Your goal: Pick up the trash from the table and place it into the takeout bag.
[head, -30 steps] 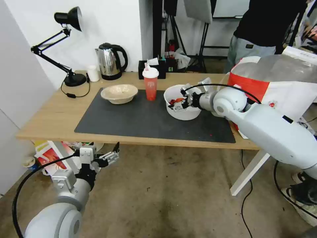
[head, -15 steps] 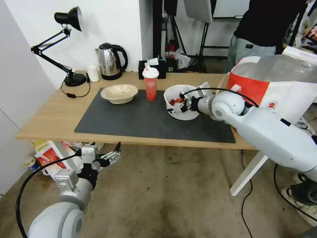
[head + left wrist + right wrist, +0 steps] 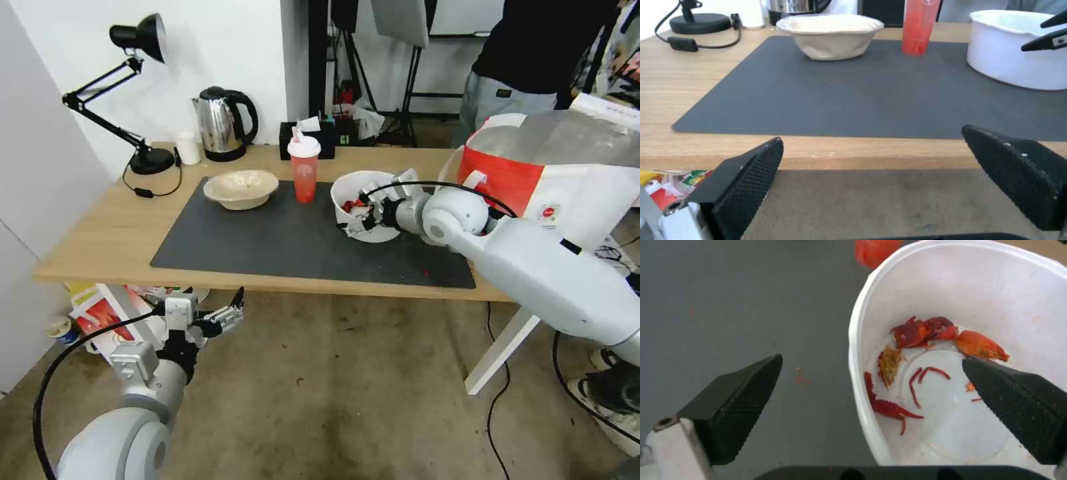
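Observation:
On the dark mat (image 3: pixel 267 240) of the table (image 3: pixel 100 233) stand the trash items: a beige bowl (image 3: pixel 241 188), a red lidded cup (image 3: pixel 304 170) and a white bowl (image 3: pixel 373 230) with red shell scraps (image 3: pixel 925 331). My right gripper (image 3: pixel 357 217) is open and straddles the white bowl's rim (image 3: pixel 853 340), one finger inside the bowl and the other outside over the mat. The takeout bag (image 3: pixel 567 173) stands at the table's right end. My left gripper (image 3: pixel 227 313) is held open in front of the table's front edge (image 3: pixel 853 156), holding nothing.
At the back of the table stand a black desk lamp (image 3: pixel 143 160), a steel kettle (image 3: pixel 223 123), a small white cup (image 3: pixel 189 148) and a black tissue box (image 3: pixel 307 137). Colourful packaging (image 3: pixel 100 317) lies on the floor under the left end. A person stands behind the bag.
My right arm has shifted slightly left and its gripper has settled over the white bowl's rim; the bowl has stayed where it was. The left arm has barely moved.

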Tool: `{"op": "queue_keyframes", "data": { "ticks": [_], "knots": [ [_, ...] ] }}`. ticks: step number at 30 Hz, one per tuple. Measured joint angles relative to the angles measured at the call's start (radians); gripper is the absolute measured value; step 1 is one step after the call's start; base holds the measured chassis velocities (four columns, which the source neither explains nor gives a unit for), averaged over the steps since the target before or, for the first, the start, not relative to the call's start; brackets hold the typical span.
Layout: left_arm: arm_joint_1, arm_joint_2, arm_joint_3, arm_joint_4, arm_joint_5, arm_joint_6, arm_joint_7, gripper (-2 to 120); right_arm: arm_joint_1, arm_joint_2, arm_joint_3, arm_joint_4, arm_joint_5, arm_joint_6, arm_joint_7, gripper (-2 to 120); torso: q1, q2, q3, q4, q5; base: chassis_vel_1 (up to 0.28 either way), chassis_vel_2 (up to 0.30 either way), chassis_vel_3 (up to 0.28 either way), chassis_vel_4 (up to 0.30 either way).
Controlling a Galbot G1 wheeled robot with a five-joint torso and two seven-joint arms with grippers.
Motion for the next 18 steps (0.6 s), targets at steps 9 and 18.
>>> {"op": "queue_keyframes", "data": {
  "ticks": [9,18],
  "knots": [
    [-0.007,-0.003,0.001,0.000,0.001,0.000,-0.001,100,0.030,-0.008,-0.028,-0.002,0.003,0.000,0.000,100,0.000,0.000,0.000,0.0000,-0.0001,0.000,0.000,0.000,0.000],
    [-0.005,0.001,0.001,0.000,0.006,0.001,-0.004,100,0.036,-0.025,-0.037,-0.003,0.016,0.000,-0.003,100,0.000,0.000,0.000,-0.0001,0.0000,0.000,0.000,0.000,0.000]
  ]
}}
